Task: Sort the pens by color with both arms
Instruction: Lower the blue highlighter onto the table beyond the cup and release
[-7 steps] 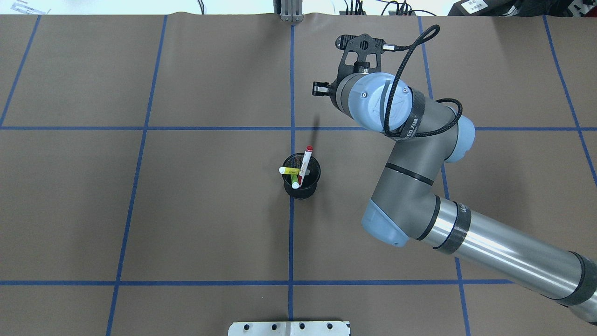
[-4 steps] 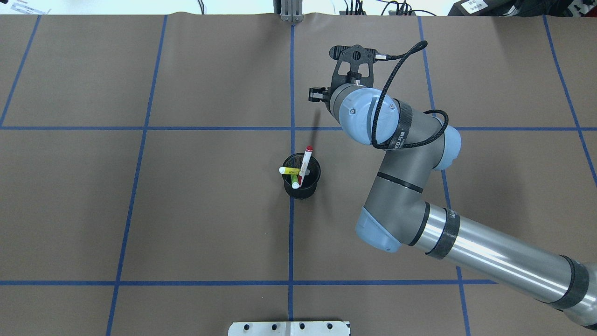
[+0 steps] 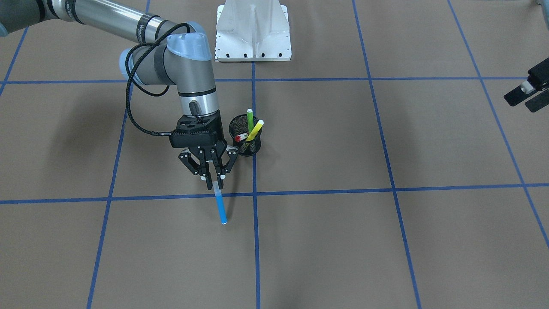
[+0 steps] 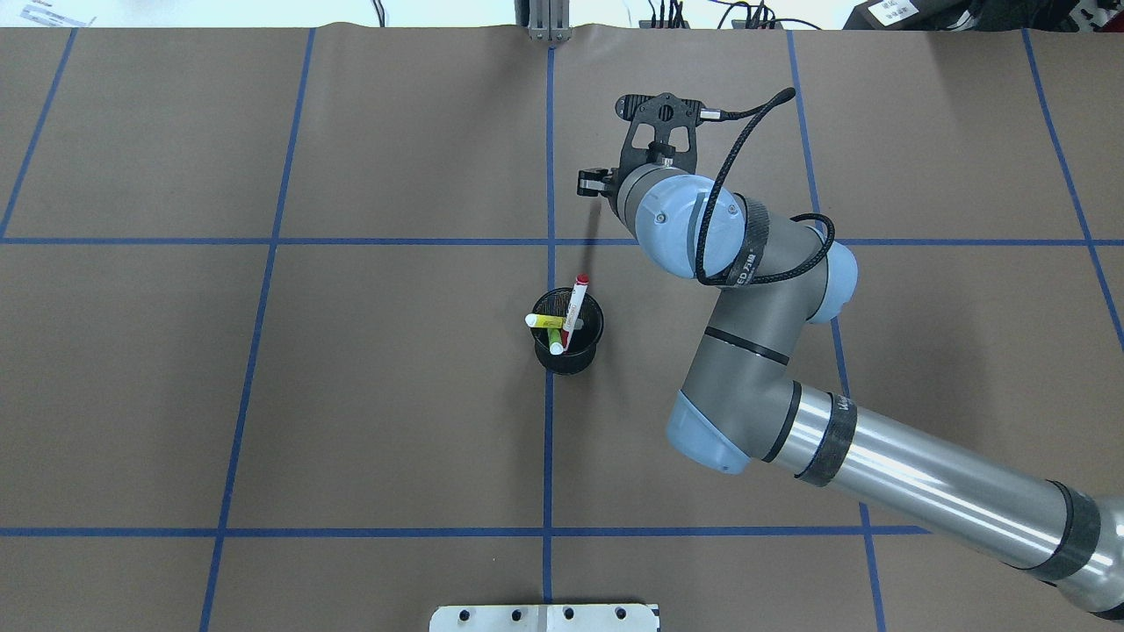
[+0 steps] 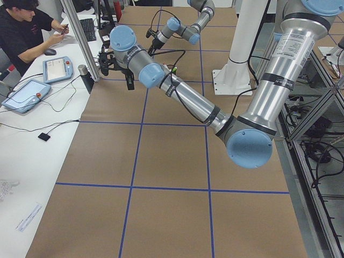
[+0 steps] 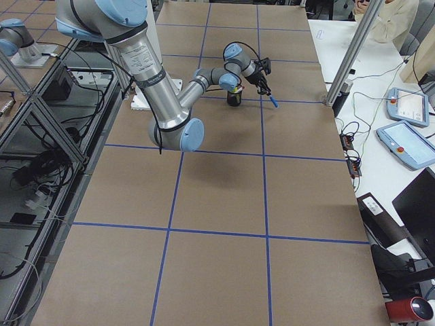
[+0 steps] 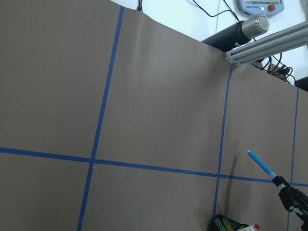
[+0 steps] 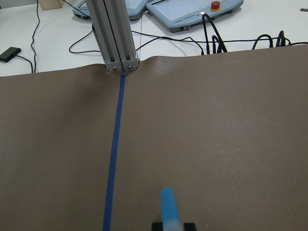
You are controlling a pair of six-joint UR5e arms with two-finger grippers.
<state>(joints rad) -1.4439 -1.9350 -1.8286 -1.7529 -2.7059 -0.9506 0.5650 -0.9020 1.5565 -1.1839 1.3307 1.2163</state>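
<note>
Bright, even light falls from above. The brown bench [image 4: 395,395] shows only soft, faint shadows, with one thin dark streak just beyond the mesh cup [image 4: 569,342]. Glare runs along the right arm [image 4: 922,491]. Close to the right wrist camera's lens, the blue pen [image 8: 169,207] is blurred.

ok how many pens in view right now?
4. Blue pen gripped by the right gripper; red-capped pen, green pen and yellow pen stand in the mesh cup. More could hide inside.
</note>
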